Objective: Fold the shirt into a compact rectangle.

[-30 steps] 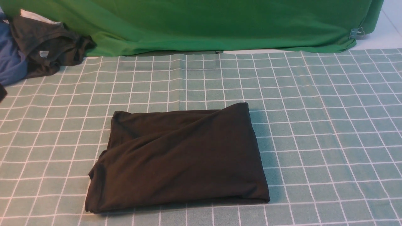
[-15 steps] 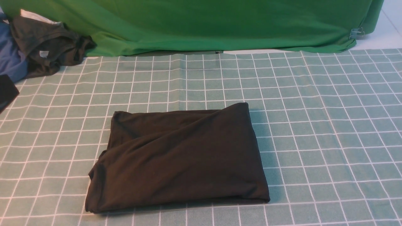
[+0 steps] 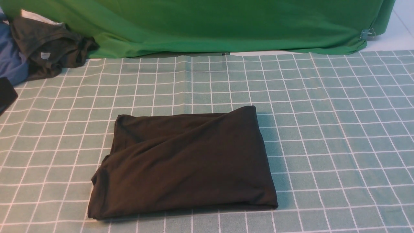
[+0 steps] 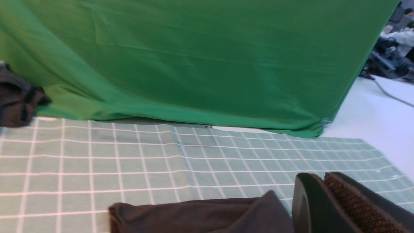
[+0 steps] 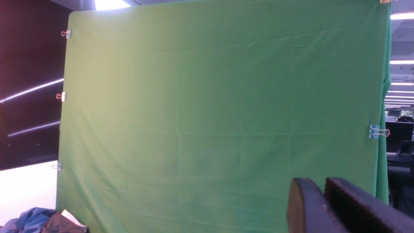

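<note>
The black shirt (image 3: 184,165) lies folded into a rough rectangle on the checked cloth, near the table's front middle; its print and neck label are hidden. In the left wrist view the shirt's far edge (image 4: 197,212) shows low down, just beside my left gripper (image 4: 321,175), which is shut with nothing between its fingers and apart from the fabric. A dark part of my left arm (image 3: 5,94) pokes in at the front view's left edge. My right gripper (image 5: 318,182) is shut and empty, raised and facing the green backdrop, far from the shirt.
A dark grey garment with a pale tag (image 3: 48,48) and a blue garment (image 3: 11,61) are piled at the back left. The green backdrop (image 3: 226,26) hangs along the table's far edge. The green checked tablecloth (image 3: 339,129) covers the table.
The shirt has not moved. The dark part of my left arm at the left edge came further into view, then drew back slightly.
</note>
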{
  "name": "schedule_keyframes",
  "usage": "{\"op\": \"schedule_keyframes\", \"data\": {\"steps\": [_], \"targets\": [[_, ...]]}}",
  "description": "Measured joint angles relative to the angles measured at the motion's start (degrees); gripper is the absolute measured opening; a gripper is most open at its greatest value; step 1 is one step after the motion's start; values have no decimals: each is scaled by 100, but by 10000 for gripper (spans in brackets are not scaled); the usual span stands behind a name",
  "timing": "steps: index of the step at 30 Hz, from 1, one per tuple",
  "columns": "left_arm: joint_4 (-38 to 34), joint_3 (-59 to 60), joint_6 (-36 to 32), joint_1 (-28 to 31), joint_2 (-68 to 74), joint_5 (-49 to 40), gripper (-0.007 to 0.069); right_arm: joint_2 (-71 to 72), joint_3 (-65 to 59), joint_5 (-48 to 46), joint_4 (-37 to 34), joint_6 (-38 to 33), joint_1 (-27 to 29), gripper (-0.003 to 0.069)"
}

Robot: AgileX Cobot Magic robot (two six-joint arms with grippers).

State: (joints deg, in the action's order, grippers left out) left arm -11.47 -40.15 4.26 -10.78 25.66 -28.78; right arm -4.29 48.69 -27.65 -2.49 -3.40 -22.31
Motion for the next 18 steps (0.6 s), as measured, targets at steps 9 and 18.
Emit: {"op": "schedule_keyframes", "data": {"steps": [9, 18], "targets": [[436, 468, -568, 357, -738, 743, 11, 0, 0, 0, 0, 0, 0, 113], [456, 2748, -701, 1104, -2076, 2071, 11, 0, 0, 0, 0, 0, 0, 139]]}}
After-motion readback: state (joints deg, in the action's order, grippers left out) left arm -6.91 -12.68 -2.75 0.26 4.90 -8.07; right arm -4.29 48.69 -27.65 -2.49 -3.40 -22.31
